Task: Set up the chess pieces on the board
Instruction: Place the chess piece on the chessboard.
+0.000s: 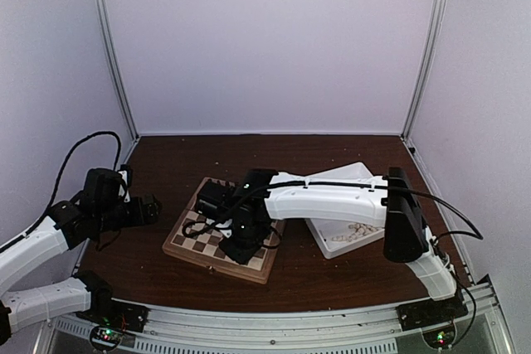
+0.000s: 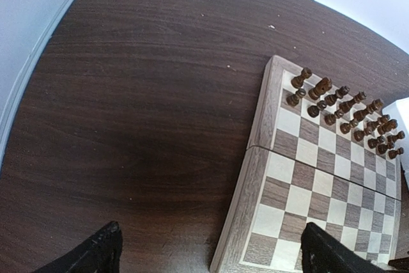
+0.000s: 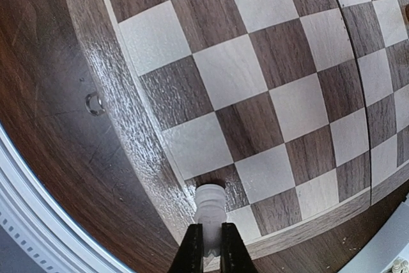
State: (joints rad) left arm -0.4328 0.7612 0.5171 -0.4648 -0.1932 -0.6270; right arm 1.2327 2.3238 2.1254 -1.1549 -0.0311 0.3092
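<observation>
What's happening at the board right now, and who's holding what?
The right gripper is shut on a cream chess piece, holding it upright near a corner of the chessboard. Whether it touches the square cannot be told. The dark pieces stand in two rows on the far side. More cream pieces lie in the white tray beside the board. The left gripper is open and empty, above the table off the board's left side.
</observation>
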